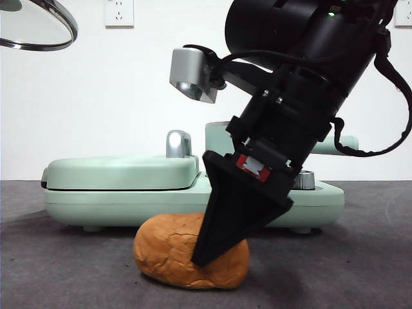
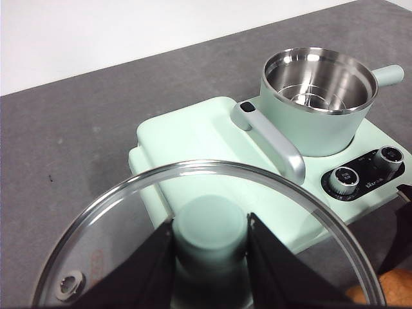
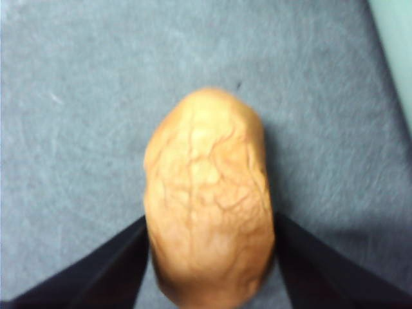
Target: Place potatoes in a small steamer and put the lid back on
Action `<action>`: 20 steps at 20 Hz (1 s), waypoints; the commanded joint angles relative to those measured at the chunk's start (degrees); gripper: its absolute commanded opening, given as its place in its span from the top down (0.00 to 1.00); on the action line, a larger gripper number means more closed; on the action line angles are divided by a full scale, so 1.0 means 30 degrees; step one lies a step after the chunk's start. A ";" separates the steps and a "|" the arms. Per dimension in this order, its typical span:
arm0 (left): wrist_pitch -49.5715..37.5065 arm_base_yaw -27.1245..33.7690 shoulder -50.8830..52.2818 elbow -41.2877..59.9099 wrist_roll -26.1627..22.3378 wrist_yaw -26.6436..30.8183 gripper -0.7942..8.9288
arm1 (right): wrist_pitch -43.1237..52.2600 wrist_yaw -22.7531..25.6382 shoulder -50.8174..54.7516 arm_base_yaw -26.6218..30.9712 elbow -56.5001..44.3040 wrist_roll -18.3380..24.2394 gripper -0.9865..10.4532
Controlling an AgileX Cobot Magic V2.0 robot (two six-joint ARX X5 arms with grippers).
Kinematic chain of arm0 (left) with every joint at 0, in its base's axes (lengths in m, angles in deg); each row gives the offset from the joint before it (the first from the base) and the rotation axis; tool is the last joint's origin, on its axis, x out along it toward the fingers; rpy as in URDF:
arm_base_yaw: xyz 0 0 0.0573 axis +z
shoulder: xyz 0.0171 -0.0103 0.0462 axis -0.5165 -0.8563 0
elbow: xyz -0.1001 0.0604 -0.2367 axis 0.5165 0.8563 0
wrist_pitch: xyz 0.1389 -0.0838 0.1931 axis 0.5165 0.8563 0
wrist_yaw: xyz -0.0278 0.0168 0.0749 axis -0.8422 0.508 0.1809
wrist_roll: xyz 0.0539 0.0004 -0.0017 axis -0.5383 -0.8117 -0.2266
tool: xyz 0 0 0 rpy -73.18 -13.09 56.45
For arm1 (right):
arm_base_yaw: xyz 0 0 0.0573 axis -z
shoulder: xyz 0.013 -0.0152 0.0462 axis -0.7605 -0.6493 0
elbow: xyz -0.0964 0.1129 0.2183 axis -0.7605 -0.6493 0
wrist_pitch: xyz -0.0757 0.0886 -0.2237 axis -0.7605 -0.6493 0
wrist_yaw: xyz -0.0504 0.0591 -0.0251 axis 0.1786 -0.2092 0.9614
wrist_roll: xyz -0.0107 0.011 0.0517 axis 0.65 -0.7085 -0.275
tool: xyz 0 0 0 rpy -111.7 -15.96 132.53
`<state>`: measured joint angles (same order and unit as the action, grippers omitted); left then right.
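The orange-brown potato point(image 1: 166, 254) lies on the grey table in front of the appliance; it fills the right wrist view point(image 3: 206, 193). My right gripper point(image 1: 206, 257) reaches down steeply onto it, jaws pressed against both its sides point(image 3: 209, 222). My left gripper point(image 2: 211, 232) is shut on the mint knob of the glass lid point(image 2: 129, 212) and holds it high, at the front view's top left point(image 1: 38, 29). The mint-green steamer point(image 2: 318, 103) stands open and empty on the appliance; in the front view point(image 1: 215, 136) the right arm mostly hides it.
The mint appliance base point(image 1: 322, 199) stands behind the potato. It carries a flat griddle cover point(image 2: 193, 138) with a chrome handle point(image 2: 277, 145) beside the steamer. Two dials point(image 2: 347, 180) sit on its front. White wall behind.
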<state>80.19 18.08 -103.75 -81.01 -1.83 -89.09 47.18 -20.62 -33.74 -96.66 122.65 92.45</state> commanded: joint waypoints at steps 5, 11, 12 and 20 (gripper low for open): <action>-0.0554 -0.0022 0.0015 -0.0306 -0.0182 -0.0146 0.91 | -0.2739 0.0138 0.0962 -0.0058 0.1428 -0.2448 0.68; -0.0568 -0.0022 0.0015 -0.0306 -0.0197 -0.0146 0.91 | -1.0892 0.1647 0.2157 0.0423 0.6732 -0.6339 0.69; -0.0568 -0.0022 0.0015 -0.0306 -0.0197 -0.0153 0.91 | -1.2298 0.2091 0.2157 0.0554 0.7883 -0.6958 0.69; -0.0576 -0.0029 0.0007 -0.0306 -0.0262 -0.0160 0.91 | -1.6946 0.3810 0.2106 0.2361 1.3981 -0.8378 0.69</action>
<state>80.24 18.08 -103.75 -81.01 -2.02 -89.09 -3.70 -9.38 -26.64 -89.60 162.96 68.43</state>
